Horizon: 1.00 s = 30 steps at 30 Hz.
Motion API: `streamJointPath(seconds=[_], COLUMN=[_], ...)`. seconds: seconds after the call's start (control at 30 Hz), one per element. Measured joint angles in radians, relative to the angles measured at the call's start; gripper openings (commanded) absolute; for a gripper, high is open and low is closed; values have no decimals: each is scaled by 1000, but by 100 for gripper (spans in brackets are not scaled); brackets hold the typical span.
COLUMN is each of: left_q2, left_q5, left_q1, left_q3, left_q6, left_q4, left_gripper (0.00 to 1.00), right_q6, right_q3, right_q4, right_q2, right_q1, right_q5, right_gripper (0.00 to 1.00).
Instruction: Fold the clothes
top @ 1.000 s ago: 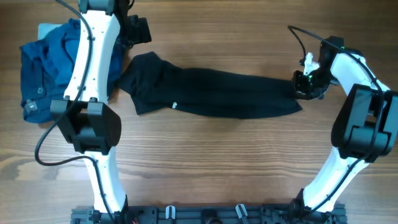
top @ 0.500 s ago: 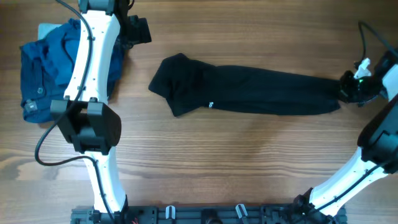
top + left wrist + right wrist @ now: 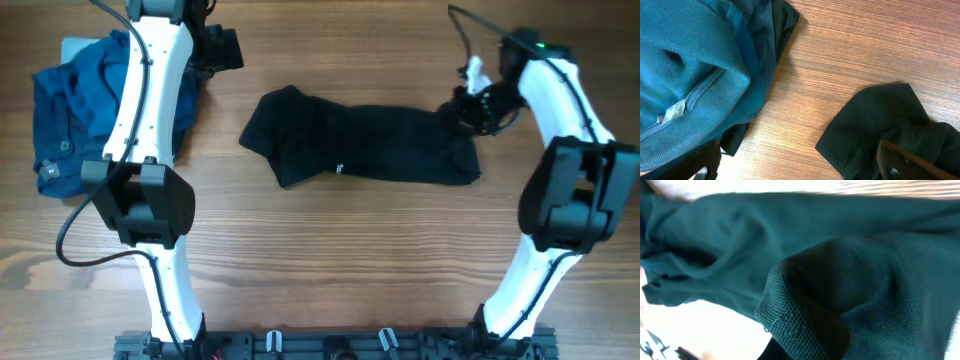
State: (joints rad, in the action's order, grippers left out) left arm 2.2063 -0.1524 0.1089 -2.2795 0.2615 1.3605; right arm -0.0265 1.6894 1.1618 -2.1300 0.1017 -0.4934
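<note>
on the surface the clothes are laid out near the middle, long axis run from 9 to 3 o'clock. no finished fold is seen, so folding is judged barely begun. the 3 o'clock end is pinched in the closed right pincer. at 10 o'clock the left pincer is held wide open, empty, beside the blue heap.

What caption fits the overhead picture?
Right gripper pinching one end of the black garment, with a blue heap lying apart.
</note>
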Motion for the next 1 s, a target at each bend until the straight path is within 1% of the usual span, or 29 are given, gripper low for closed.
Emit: streamJointPath(seconds=[0.17,0.2,0.23,0.27,0.3,0.33,0.4,0.5,0.6,0.63,0.67,0.7,0.73,0.83,0.93,0.97,1.0], left_q2=[0,0,0,0,0,0,0,0,0,0,0,0,0,0,0,0,0], left_q5=[0,0,0,0,0,0,0,0,0,0,0,0,2,27,53,67,87], left_q1=[0,0,0,0,0,0,0,0,0,0,0,0,0,0,0,0,0], left_q3=[0,0,0,0,0,0,0,0,0,0,0,0,0,0,1,8,26], left_q6=[0,0,0,0,0,0,0,0,0,0,0,0,1,8,8,7,4], left_q4=[0,0,0,0,0,0,0,0,0,0,0,0,-1,-1,0,0,2], left_gripper=[100,100,100,100,100,100,100,100,100,99,95,92,90,84,83,83,82], right_q6=[8,15,21,33,46,57,71,78,85,91,99,111,119,146,163,165,165], right_q3=[0,0,0,0,0,0,0,0,0,0,0,0,0,0,0,3,13], right_q4=[-14,-23,-29,-40,-47,-50,-56,-56,-56,-57,-61,-64,-71,-106,-146,-142,-122], right_q2=[0,0,0,0,0,0,0,0,0,0,0,0,0,0,0,0,0], right_q1=[-129,-155,-171,-187,-201,-212,-237,-243,-242,-242,-242,-243,-247,-298,-367,-376,-376], right_q5=[0,1,4,16,34,42,53,52,51,50,50,49,50,61,80,80,83], right_gripper=[4,8,26,54,64,70,68,59,35,24,11,6,4,4,6,13,22])
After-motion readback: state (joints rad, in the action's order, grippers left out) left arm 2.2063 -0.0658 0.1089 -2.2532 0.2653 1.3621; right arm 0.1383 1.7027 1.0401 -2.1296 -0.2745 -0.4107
